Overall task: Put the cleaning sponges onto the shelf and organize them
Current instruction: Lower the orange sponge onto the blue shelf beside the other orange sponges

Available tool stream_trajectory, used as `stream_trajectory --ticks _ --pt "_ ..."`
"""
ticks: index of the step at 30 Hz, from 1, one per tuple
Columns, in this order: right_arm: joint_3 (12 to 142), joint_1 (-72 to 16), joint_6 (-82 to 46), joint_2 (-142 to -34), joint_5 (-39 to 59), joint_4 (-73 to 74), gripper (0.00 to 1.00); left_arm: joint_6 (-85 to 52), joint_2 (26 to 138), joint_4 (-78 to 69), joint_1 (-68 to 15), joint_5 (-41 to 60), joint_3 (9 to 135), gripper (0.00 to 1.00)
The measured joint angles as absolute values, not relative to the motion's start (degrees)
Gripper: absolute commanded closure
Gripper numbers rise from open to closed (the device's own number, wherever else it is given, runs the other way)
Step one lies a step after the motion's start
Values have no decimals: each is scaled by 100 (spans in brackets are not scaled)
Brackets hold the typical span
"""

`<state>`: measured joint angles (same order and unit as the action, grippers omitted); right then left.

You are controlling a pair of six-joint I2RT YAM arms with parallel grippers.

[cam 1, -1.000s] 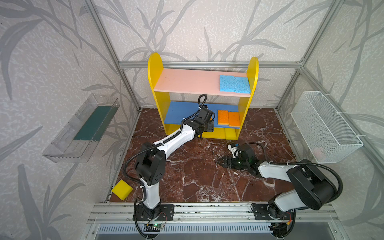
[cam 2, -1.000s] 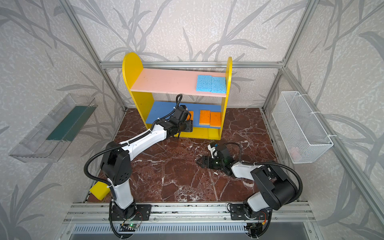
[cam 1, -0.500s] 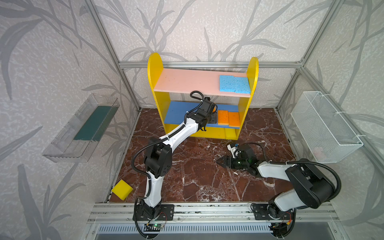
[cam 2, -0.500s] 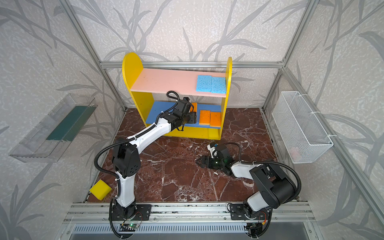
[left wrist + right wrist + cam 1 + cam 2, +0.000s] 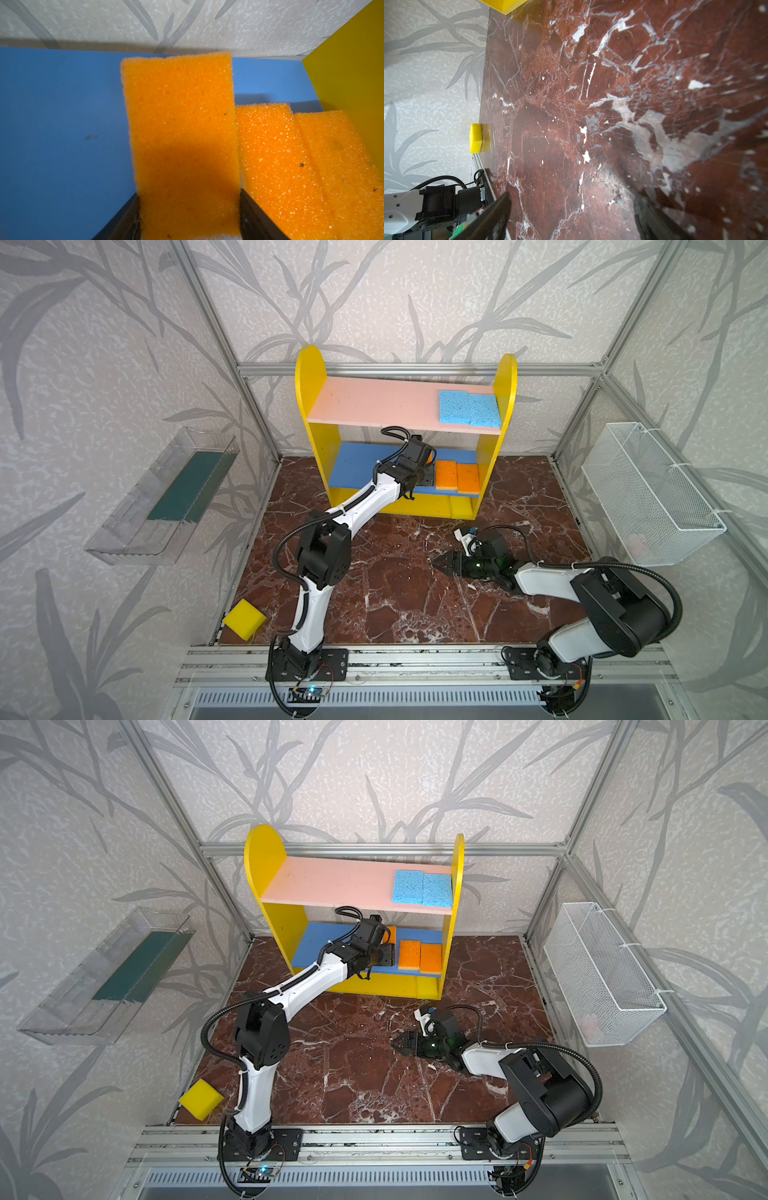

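Note:
My left gripper [image 5: 189, 207] is shut on an orange sponge [image 5: 182, 128] and reaches into the shelf [image 5: 309, 377]. It holds the sponge flat over the blue middle board [image 5: 62, 124], beside two orange sponges [image 5: 457, 477] by the yellow side panel. In both top views the wrist [image 5: 370, 946] hides most of the held sponge. Two light blue sponges [image 5: 468, 407] lie on the pink board. A yellow sponge [image 5: 461, 506] sits in the base compartment. Another yellow sponge [image 5: 244, 619] lies on the floor at the front left. My right gripper [image 5: 438, 563] stands open and empty, low over the floor.
A clear plastic tray [image 5: 166, 497] with a dark green strip hangs on the left wall. A white wire-mesh basket [image 5: 648, 493] hangs on the right wall. The red marble floor [image 5: 395, 593] spreads between the arms, and an aluminium rail [image 5: 415, 659] runs along the front.
My left arm has moved in from the front of the shelf and pushed the orange sponge in over the blue board. The right arm has not moved.

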<state>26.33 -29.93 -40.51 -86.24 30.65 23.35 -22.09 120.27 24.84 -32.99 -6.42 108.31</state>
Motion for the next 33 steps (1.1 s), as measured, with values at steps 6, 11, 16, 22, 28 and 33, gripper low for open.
stream_trajectory --ticks 6,11,16,22,28,33 --pt "2633 -2993 -4049 -8637 3103 2340 10 -2209 12027 2482 -3291 -539 10783 29" --pt "2633 -2993 -4049 -8643 3114 2351 9 -2222 12025 2434 -3288 -480 10661 25" --pt "2633 -2993 -4049 -8643 3116 2353 10 -2215 11987 2270 -3280 -436 10514 24" --pt "2633 -2993 -4051 -8654 3122 2368 10 -2252 11933 2174 -3277 -436 10409 21" --pt "2633 -2993 -4049 -8656 3133 2373 10 -2316 11924 2137 -3277 -416 10388 20" --pt "2633 -2993 -4049 -8661 3142 2373 10 -2386 11754 2060 -3277 -362 10154 20"
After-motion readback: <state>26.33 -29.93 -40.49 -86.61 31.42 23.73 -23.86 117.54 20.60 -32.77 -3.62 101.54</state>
